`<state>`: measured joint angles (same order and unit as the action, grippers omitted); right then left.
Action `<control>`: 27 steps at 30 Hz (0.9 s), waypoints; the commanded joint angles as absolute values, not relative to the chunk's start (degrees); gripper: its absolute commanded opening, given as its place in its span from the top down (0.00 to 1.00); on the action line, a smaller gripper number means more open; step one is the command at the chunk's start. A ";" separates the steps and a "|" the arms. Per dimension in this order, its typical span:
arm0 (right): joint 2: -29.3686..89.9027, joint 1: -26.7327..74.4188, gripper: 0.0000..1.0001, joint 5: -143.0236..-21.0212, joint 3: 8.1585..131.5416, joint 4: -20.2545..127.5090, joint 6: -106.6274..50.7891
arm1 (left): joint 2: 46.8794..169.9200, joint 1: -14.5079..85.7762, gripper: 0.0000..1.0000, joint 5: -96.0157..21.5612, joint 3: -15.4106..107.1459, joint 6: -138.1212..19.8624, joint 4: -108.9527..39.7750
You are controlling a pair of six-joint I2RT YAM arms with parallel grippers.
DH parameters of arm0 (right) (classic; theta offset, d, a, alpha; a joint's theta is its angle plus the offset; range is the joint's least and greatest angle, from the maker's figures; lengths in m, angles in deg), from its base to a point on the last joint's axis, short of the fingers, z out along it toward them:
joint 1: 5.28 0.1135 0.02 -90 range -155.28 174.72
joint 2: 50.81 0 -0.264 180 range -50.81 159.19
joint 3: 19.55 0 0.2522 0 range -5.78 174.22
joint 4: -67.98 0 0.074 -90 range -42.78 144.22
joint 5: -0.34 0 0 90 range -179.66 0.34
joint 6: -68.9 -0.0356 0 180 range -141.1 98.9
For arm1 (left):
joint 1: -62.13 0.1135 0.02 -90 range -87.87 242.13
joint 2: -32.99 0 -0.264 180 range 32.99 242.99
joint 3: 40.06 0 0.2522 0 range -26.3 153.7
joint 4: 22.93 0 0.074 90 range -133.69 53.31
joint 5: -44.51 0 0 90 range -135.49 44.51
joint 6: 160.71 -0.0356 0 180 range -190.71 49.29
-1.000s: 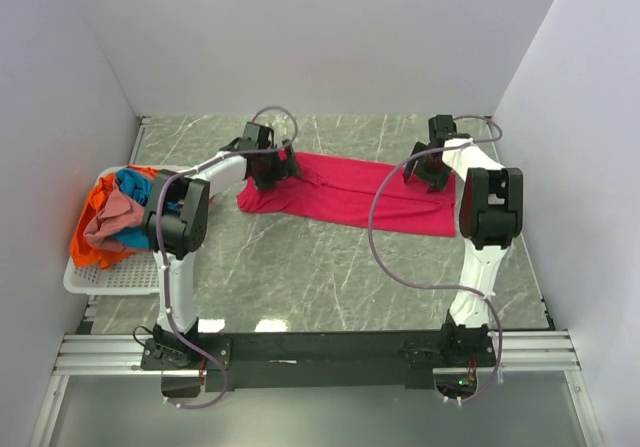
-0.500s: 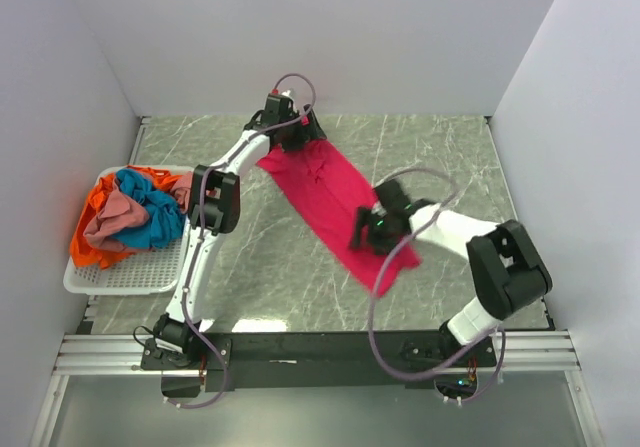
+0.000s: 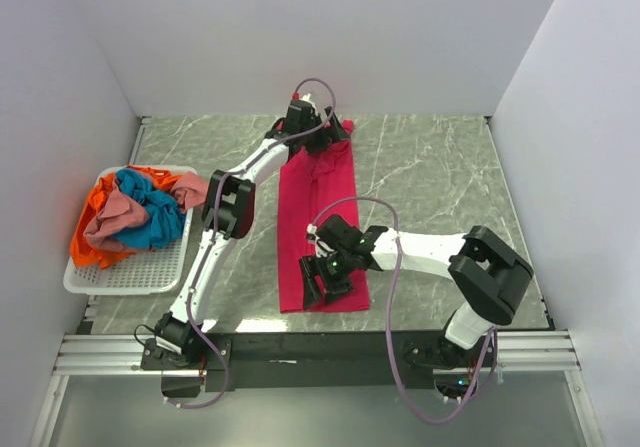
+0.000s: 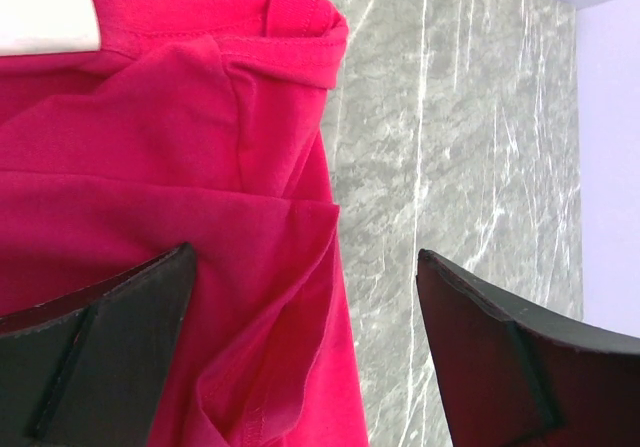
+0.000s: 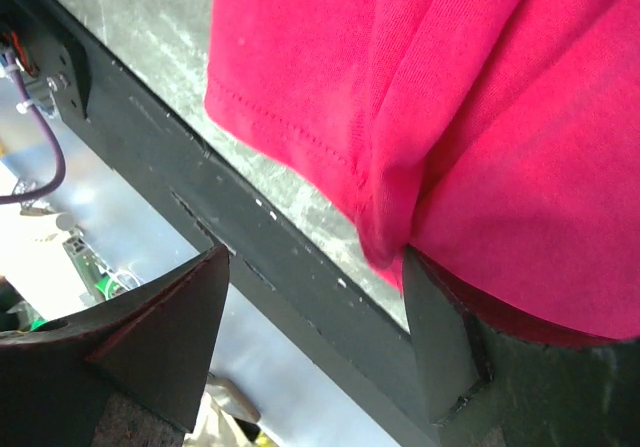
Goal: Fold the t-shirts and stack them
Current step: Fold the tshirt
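1. The magenta shirt [image 3: 318, 217] lies on the table [image 3: 440, 167] as a long, narrow strip. It runs from the far middle toward the near edge.
2. The left gripper [image 3: 312, 135] hovers over the strip's far end. Its jaws are spread wide and grasp nothing. One finger stands above the cloth, the other above bare table just beside the shirt's edge.
3. At that far end the cloth shows lengthwise creases and a hemmed corner folded over itself.
4. The right gripper [image 3: 328, 279] is low over the strip's near end, close to the black rail [image 5: 160, 167] along the table's front.
5. Its jaws are also apart. A doubled fold of the stitched hem hangs between them, against one finger only, so nothing is clamped.
6. A white basket [image 3: 120, 279] sits at the table's left side, well apart from the strip.
7. The basket holds a crumpled heap of an orange shirt [image 3: 88, 247], a teal shirt [image 3: 150, 222] and a dusty-pink shirt [image 3: 110, 222]. The orange one spills over the left rim.
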<state>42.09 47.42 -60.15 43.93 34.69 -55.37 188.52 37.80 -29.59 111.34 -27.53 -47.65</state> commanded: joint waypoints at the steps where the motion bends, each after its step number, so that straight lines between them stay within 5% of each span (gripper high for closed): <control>1: 37.96 47.54 0.24 -60.66 46.86 30.86 -52.83 | 190.49 38.84 0.01 -32.39 110.89 -26.41 -47.51; 13: 27.51 43.86 0.23 -85.89 50.73 21.86 -59.15 | 175.57 38.14 0.01 -31.06 110.64 -29.30 -45.48; 20: 19.95 31.22 0.23 -85.45 40.99 25.92 -59.25 | 150.03 36.39 0.01 -36.43 82.84 -32.57 -50.75; 27: 16.07 29.17 0.23 -79.04 33.69 28.37 -56.61 | 127.85 31.38 0.01 -44.78 50.46 -28.00 -54.18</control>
